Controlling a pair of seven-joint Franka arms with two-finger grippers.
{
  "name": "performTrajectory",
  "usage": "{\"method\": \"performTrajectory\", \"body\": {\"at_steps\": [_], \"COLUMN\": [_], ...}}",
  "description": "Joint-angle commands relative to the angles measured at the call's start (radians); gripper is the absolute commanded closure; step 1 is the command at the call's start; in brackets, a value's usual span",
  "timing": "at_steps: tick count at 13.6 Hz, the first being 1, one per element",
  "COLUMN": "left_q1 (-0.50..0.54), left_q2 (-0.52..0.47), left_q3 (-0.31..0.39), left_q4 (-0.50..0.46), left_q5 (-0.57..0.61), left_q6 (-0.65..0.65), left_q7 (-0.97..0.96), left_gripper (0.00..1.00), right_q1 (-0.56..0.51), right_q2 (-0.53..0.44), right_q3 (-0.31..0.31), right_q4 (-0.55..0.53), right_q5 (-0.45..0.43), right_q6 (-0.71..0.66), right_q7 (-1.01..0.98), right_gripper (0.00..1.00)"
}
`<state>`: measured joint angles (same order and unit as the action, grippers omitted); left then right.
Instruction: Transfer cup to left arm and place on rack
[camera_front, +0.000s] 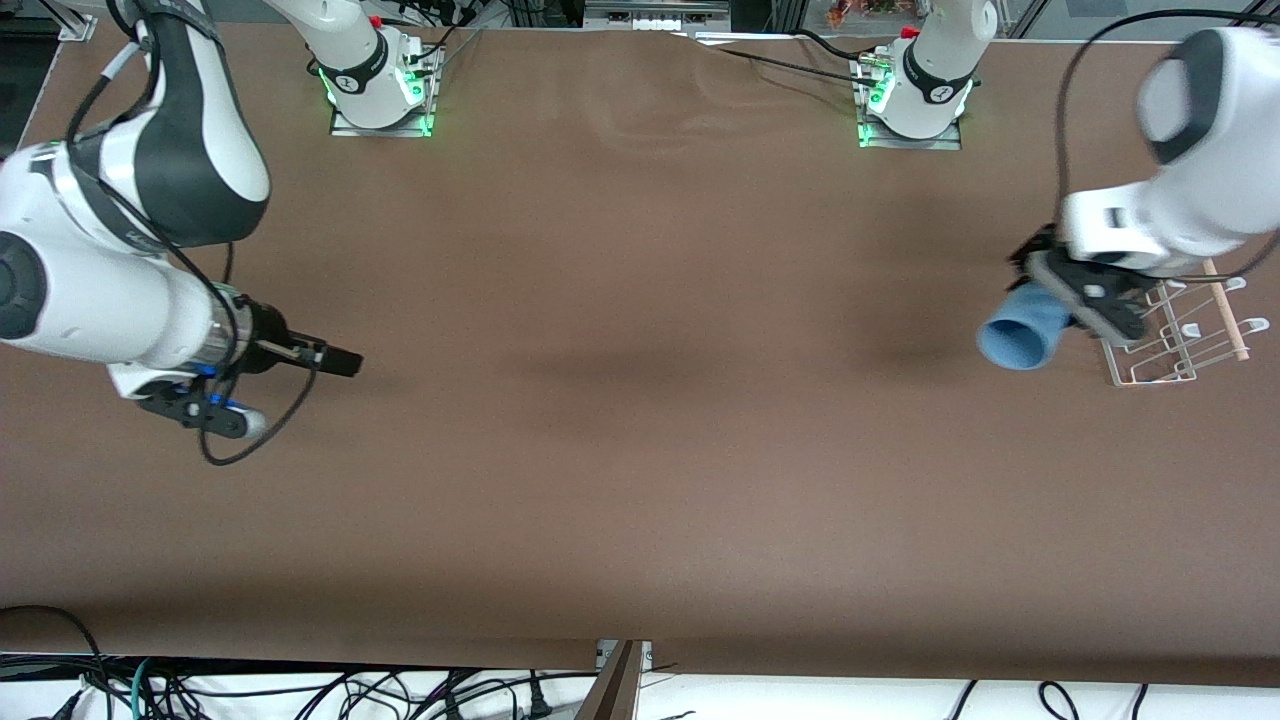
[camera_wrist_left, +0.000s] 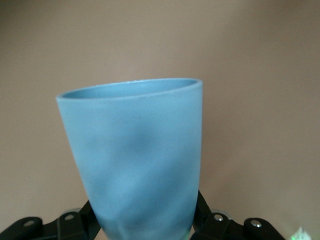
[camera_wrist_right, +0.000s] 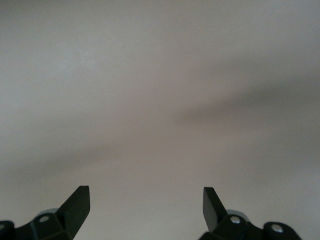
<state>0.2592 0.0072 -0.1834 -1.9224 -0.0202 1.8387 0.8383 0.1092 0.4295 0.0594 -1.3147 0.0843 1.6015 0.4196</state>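
Observation:
My left gripper (camera_front: 1062, 300) is shut on the light-blue cup (camera_front: 1024, 333) and holds it tilted in the air, its mouth pointing away from the rack (camera_front: 1180, 335). The cup hangs beside the rack, toward the middle of the table, at the left arm's end. In the left wrist view the cup (camera_wrist_left: 137, 155) fills the middle, with the black fingers (camera_wrist_left: 204, 212) pressed on both sides of its base. My right gripper (camera_front: 340, 360) is open and empty over bare table at the right arm's end; its fingertips (camera_wrist_right: 80, 202) stand wide apart in the right wrist view.
The brown table (camera_front: 640, 400) lies bare between the two arms. The rack's wooden dowel (camera_front: 1226, 310) runs along its side nearest the table's end. Cables hang below the table's front edge.

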Motion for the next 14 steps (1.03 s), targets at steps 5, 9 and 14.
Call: {"method": "performTrajectory", "body": {"at_steps": [5, 9, 14], "left_q1": [0.204, 0.241, 0.224], "left_q2": [0.099, 0.160, 0.235], "left_q3": [0.030, 0.033, 0.022], "left_q4": [0.100, 0.100, 0.102], "left_q5": [0.379, 0.593, 0.773], "left_q6": [-0.237, -0.306, -0.540], "left_q7": [0.031, 0.021, -0.033], "left_gripper": [1.00, 1.00, 1.00], "right_q1": [-0.008, -0.051, -0.083], "right_q2": [-0.162, -0.277, -0.353], "right_q3": [-0.075, -0.075, -0.070], "right_q4": [-0.053, -0.141, -0.178], "right_q5": [-0.101, -0.100, -0.103], "right_q6": [-0.021, -0.006, -0.003], "right_q7": [-0.217, -0.212, -0.362], "right_gripper": [0.00, 0.00, 0.00]}}
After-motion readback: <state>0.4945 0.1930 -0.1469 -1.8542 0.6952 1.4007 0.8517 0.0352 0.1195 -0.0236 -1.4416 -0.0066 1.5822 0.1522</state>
